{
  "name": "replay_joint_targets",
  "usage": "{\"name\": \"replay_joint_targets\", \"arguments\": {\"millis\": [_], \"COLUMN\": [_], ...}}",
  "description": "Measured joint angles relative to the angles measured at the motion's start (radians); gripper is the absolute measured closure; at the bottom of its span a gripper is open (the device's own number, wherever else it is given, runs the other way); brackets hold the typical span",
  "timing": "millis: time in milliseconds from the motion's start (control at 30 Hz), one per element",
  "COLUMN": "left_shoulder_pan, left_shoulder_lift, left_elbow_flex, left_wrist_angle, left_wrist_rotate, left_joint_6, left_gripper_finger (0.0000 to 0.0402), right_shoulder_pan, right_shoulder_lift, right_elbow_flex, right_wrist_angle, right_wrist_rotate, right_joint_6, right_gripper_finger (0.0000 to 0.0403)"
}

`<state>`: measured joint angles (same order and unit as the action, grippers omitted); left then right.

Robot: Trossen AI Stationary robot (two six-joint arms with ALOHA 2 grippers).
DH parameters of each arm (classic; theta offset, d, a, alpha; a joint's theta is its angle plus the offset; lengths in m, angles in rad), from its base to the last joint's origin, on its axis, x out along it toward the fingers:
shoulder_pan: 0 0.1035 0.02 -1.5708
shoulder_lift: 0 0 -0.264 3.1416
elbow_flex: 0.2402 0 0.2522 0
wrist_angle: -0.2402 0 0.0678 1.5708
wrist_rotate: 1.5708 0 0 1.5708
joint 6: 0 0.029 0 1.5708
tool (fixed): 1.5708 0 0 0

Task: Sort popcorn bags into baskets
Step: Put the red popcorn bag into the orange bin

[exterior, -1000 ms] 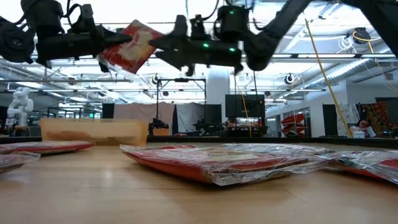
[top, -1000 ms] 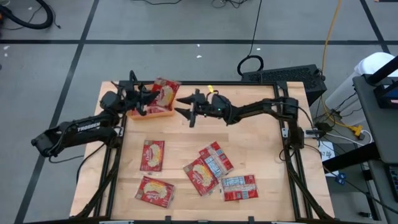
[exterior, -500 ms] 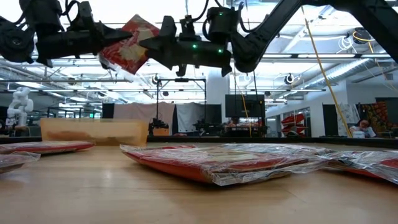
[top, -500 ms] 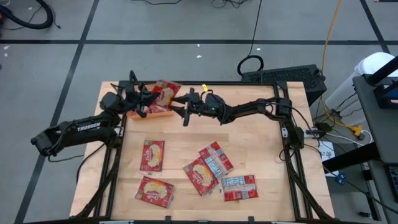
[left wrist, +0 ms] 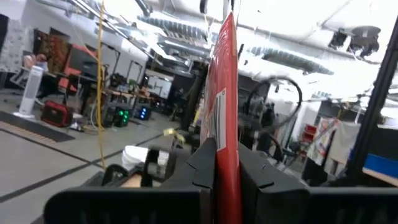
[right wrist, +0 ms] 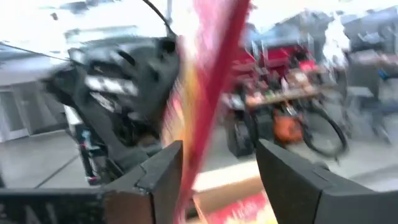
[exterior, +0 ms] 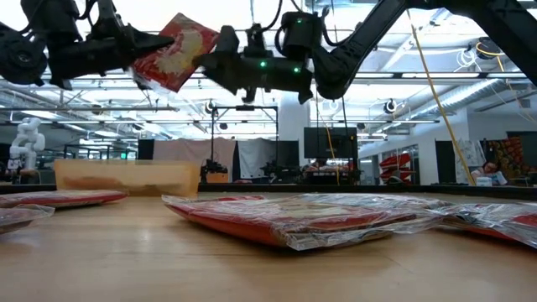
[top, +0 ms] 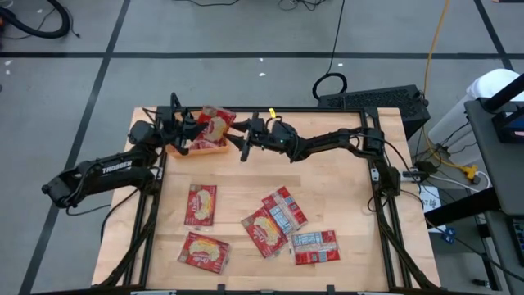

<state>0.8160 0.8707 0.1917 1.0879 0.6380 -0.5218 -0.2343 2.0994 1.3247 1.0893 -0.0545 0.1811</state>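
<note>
Popcorn bag [top: 214, 124] held aloft over orange basket [top: 210, 148], far-left worktop [top: 344, 205] corner; my left pincer [top: 190, 131] clenched on its edge. My right pincer [top: 244, 142] spread, bag edge between fingers; contact unclear. Basket mostly hidden. Five more bags [top: 200, 203] lie nearer.

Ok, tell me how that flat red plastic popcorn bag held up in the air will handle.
The flat red plastic popcorn bag probably holds its shape: pinched at one end by the left gripper, it sticks out without drooping. Likely light. Its glossy wrap may be slippery.
</note>
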Motion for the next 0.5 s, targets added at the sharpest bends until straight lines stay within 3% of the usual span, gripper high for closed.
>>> {"name": "replay_joint_targets", "arguments": {"millis": [167, 400, 500], "left_shoulder_pan": [-0.031, -0.048, -0.050], "left_shoulder_lift": [0.000, 0.000, -0.001], "left_elbow_flex": [0.000, 0.000, 0.001], "left_wrist_angle": [-0.031, -0.051, -0.071], "left_wrist_rotate": [-0.007, -0.012, -0.013], "left_joint_6": [0.052, 0.056, 0.055], "left_gripper_finger": [0.0388, 0.0360, 0.0351], "right_shoulder_pan": [0.000, 0.000, 0.000], "right_shoulder_lift": [-0.001, -0.001, -0.001], "right_elbow_flex": [0.000, 0.000, 0.000], "right_wrist_angle": [0.038, 0.035, 0.031], "right_wrist_rotate": [-0.050, -0.056, -0.055], "right_joint_6": [-0.007, -0.010, -0.009], "right_gripper_finger": [0.0235, 0.0374, 0.0390]}}
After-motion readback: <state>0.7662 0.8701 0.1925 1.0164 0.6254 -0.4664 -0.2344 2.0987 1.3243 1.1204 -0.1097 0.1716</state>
